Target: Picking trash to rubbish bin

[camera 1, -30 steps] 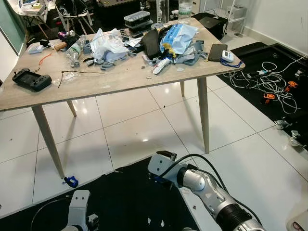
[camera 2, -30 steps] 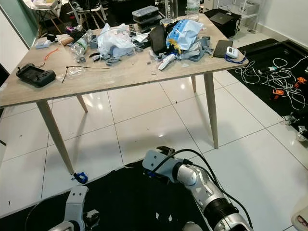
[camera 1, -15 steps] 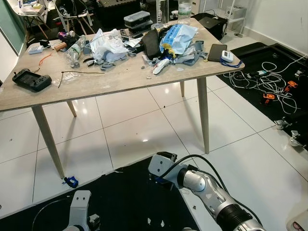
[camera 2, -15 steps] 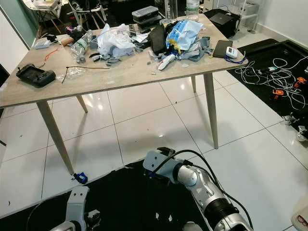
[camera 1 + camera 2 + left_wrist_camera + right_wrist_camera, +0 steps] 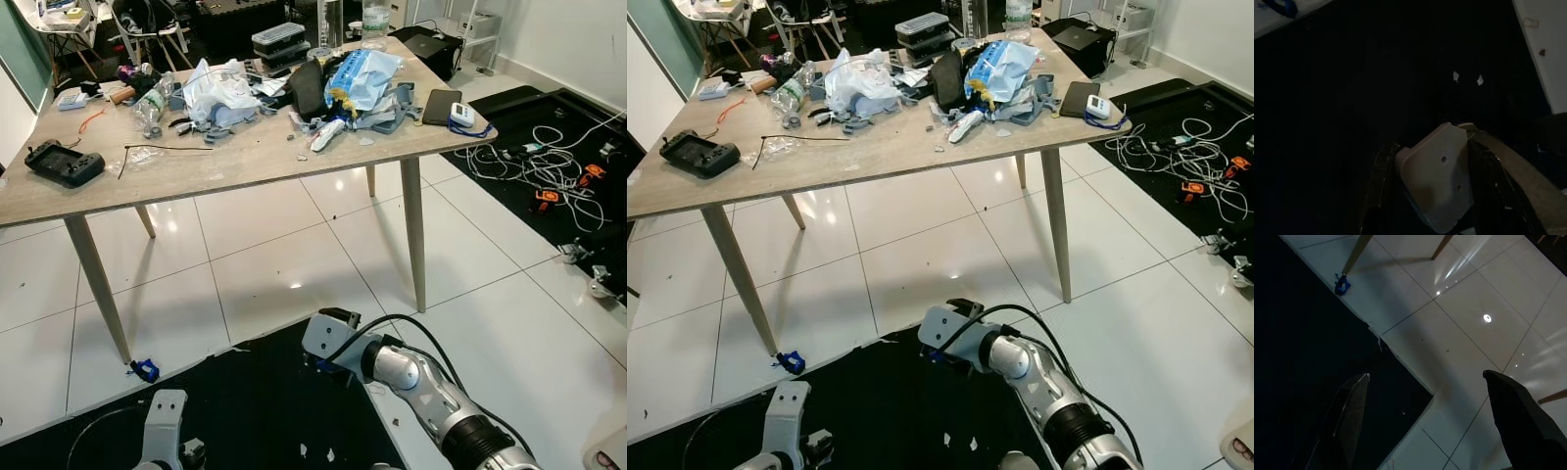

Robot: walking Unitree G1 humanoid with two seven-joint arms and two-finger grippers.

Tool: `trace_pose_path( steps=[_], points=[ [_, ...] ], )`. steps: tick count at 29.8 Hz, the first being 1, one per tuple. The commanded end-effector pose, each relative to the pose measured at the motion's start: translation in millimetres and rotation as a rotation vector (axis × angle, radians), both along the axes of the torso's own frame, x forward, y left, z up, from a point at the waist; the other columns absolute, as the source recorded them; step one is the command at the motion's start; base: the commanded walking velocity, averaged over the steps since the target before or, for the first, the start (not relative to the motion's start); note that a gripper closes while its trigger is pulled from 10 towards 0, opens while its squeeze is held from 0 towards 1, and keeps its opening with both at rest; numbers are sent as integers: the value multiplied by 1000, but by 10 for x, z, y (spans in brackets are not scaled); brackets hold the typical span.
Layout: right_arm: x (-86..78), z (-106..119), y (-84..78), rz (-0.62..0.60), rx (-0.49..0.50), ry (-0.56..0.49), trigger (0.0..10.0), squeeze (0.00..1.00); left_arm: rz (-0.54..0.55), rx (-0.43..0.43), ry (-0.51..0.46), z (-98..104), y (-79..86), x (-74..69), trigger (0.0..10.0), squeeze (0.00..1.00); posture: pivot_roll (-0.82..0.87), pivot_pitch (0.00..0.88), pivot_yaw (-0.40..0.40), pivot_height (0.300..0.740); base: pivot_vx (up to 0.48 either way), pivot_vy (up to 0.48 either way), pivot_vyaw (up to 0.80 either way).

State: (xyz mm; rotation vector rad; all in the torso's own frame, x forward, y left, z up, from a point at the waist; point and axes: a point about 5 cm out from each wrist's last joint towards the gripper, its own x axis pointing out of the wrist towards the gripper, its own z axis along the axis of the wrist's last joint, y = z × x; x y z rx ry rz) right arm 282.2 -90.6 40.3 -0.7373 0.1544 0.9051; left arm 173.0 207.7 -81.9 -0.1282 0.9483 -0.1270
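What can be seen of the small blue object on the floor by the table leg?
The small blue object is a crumpled-looking scrap, bright blue with a darker part. It lies on the white tiled floor, close to the foot of the table leg and just beyond the edge of the black mat. Nothing grips it.

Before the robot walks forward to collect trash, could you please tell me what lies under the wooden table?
Under the wooden table lies glossy white tiled floor; a small blue object sits by its near-left leg, at the black mat's edge. The tabletop hides the floor further back.
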Motion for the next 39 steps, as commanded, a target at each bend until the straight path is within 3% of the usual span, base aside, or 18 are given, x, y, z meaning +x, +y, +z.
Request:
trace_pose_path(
  steps=[1,12,23,28,29,30,33,34,35,36,37,39],
  points=[
    [-37,-9,15,11,14,7,10000,0,11,6,24,-44,9,-100,10000,0,-54,100,75,740,0,0,0],
    [-98,-24,45,15,22,9,10000,0,16,19,57,-91,59,-242,10000,0,-75,112,66,740,0,0,0],
    [-111,2,17,7,45,-35,10000,0,-5,8,38,-67,-26,-138,10000,0,-93,101,65,740,0,0,0],
    [-101,84,-70,-63,154,-59,10000,0,-7,4,38,-72,-50,-142,10000,0,-96,104,62,740,0,0,0],
    [39,221,-286,-276,381,-16,10000,0,4,-2,39,-80,-63,-157,10000,0,-95,107,57,740,0,0,0],
    [39,221,-286,-276,381,-16,10000,0,4,-2,39,-80,-63,-157,10000,0,-95,107,57,740,0,0,0],
    [199,443,-759,-621,675,-74,10000,0,30,-4,49,-99,-46,-208,10000,0,-103,118,53,740,0,0,0],
    [213,481,-892,-700,712,-105,10000,0,40,-3,53,-104,-37,-223,10000,0,-103,118,53,740,0,0,0],
    [213,481,-892,-700,712,-105,10000,0,40,-3,53,-104,-37,-223,10000,0,-103,118,53,740,0,0,0],
    [198,478,-1108,-815,760,-116,10000,0,46,-7,59,-112,-29,-249,10000,0,-118,127,63,740,0,0,0],
    [198,478,-1108,-815,760,-116,10000,0,46,-7,59,-112,-29,-249,10000,0,-118,127,63,740,0,0,0],
    [60,318,-1475,-1003,806,-77,10000,0,28,0,79,-133,-10,-319,10000,0,-109,134,71,740,0,0,0]
  ],
)
